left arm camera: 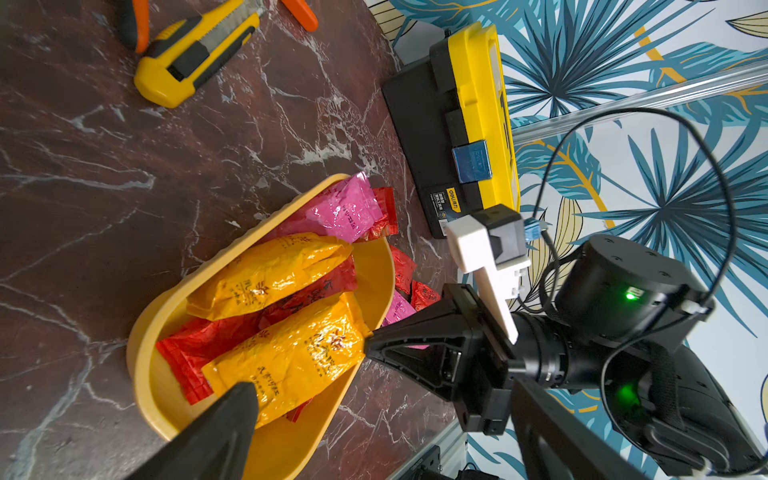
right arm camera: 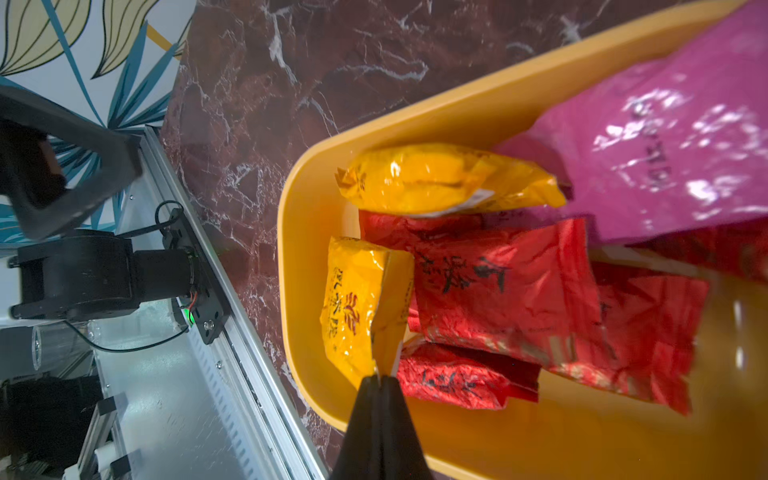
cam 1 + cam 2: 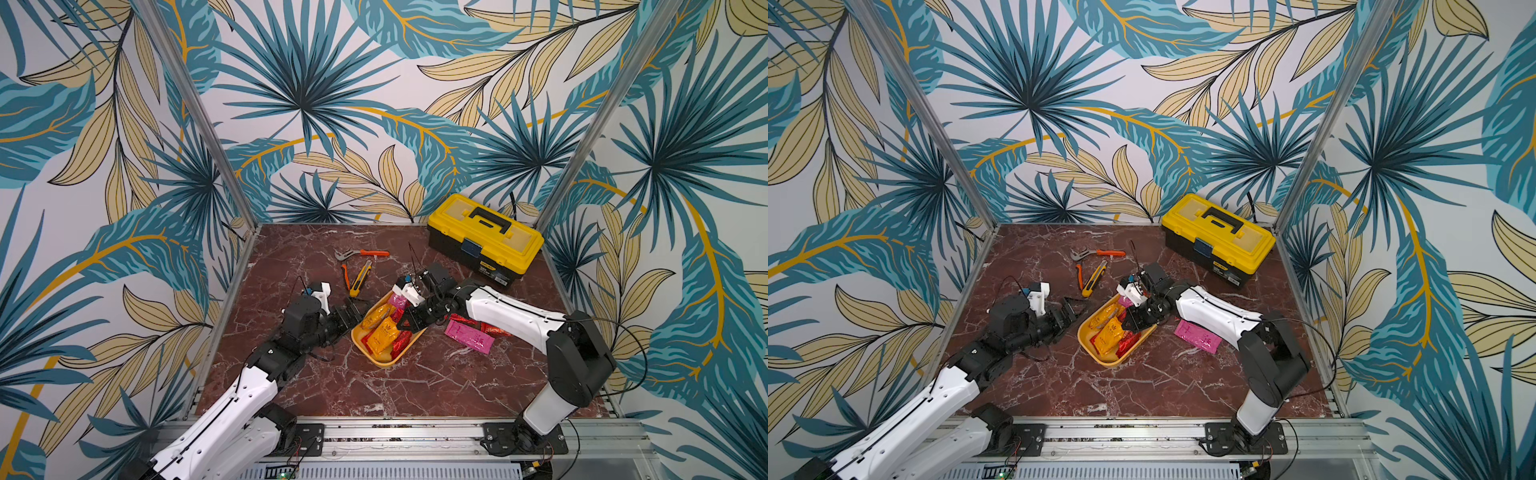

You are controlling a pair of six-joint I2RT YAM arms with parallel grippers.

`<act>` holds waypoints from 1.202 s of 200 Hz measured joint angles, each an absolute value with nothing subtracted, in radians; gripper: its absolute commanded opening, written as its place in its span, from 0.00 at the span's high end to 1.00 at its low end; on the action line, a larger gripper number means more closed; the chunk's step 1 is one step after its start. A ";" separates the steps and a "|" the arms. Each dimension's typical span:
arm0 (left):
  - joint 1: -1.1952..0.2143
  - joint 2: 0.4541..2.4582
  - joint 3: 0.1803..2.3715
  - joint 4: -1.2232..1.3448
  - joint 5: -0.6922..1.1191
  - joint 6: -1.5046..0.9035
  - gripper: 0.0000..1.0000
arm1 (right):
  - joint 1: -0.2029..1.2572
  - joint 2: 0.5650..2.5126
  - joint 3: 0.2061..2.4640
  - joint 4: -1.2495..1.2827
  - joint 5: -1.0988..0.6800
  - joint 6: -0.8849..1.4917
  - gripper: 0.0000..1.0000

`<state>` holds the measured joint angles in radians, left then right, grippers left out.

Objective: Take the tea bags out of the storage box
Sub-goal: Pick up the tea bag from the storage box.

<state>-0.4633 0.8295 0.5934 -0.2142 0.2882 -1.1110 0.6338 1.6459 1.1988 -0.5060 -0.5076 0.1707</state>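
Over the marbled tabletop, in both top views, the storage box sits mid-table, askew, with tea bags piled inside it. Look at the right gripper: it's down over the box's right side, jaws clamped tight on the corner of an orange sachet. Across from it the left gripper hangs just beside the box's left rim, jaws spread wide, nothing between them. Right of the box, a pink sachet lies flat on the table, near the right arm. At the back right stands the toolbox, and a utility knife and pliers lie behind the box.

On to the left wrist view: one of the left gripper's fingers shows dark in the foreground, close to the rim of the storage box; its partner shows to the right. The right gripper bites the corner of the orange sachet. A second orange one and some red ones lie alongside, and another pink sachet drapes over the rim toward the toolbox.

Right wrist view now: the right gripper has its jaws pressed together on a folded-up edge of the orange sachet, whose body rests in the storage box. Red sachets lie just beside it.
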 measured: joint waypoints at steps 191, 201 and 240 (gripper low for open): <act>-0.500 1.205 0.888 -0.217 0.475 -1.018 0.00 | 0.521 1.285 1.092 -0.497 -0.337 0.297 1.00; -0.520 1.233 0.912 -0.199 0.477 -1.018 0.00 | 0.487 1.252 1.064 -0.498 -0.330 0.314 1.00; -0.559 1.336 0.968 -0.151 0.483 -1.020 0.00 | 0.290 1.111 0.920 -0.497 -0.329 0.399 1.00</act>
<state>-0.5587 1.3365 0.9676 -0.1509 0.4828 -1.0199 0.2901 1.1114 0.9203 -0.4969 -0.3290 0.3988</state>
